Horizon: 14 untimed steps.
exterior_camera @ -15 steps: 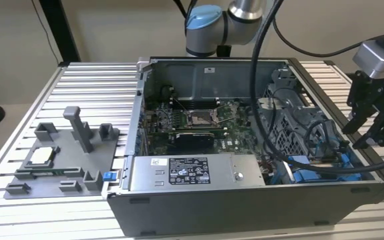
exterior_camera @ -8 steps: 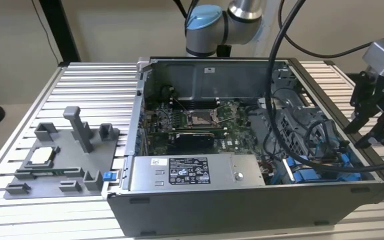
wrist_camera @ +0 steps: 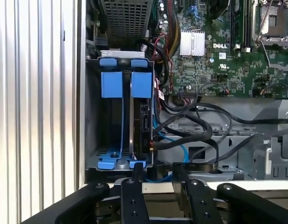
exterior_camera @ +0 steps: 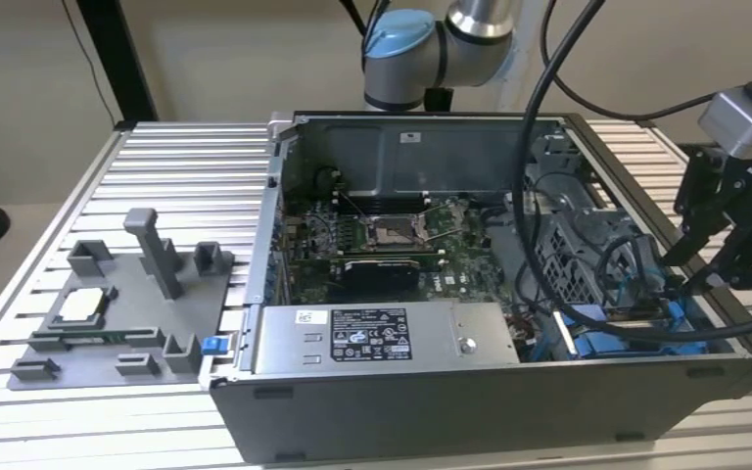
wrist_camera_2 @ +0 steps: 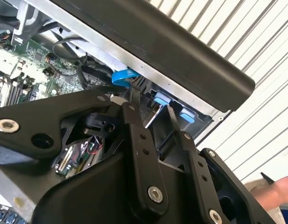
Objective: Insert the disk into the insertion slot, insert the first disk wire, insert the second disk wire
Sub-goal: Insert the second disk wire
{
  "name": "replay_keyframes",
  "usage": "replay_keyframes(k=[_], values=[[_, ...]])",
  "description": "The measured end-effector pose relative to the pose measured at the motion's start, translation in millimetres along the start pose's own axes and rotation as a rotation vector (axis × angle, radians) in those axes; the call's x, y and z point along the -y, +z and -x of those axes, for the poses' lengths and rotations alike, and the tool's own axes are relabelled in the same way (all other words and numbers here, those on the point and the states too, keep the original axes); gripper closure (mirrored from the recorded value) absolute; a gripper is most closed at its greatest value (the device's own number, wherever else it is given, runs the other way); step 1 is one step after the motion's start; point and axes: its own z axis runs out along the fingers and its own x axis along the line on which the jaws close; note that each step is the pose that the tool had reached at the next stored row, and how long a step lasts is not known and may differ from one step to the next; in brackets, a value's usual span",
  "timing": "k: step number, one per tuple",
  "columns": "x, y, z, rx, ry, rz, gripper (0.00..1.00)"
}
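In the exterior view the gripper (exterior_camera: 713, 266) hangs over the drive-bay corner of the computer case (exterior_camera: 481, 411). In the second wrist view its fingers (wrist_camera_2: 134, 121) stand apart, holding nothing. In the first wrist view the disk (wrist_camera: 142, 123) sits in the drive cage (wrist_camera: 92, 116), just ahead of the fingertips.

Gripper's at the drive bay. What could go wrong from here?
1. The black cables loop right beside the gripper; its open fingers could snag one.
2. It sits close to the case rim and the disk in its blue carrier; a slight misalignment could knock either.
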Motion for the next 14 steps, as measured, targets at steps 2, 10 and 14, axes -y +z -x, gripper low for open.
replay_keyframes(k=[2, 10, 14], values=[[0.1, 2.3, 0.0, 0.0, 0.0, 0.0002, 0.0], [0.3, 2.5, 0.0, 0.0028, 0.0, 0.0, 0.0], [0.2, 2.5, 0.0, 0.0093, 0.0, -0.0008, 0.0]])
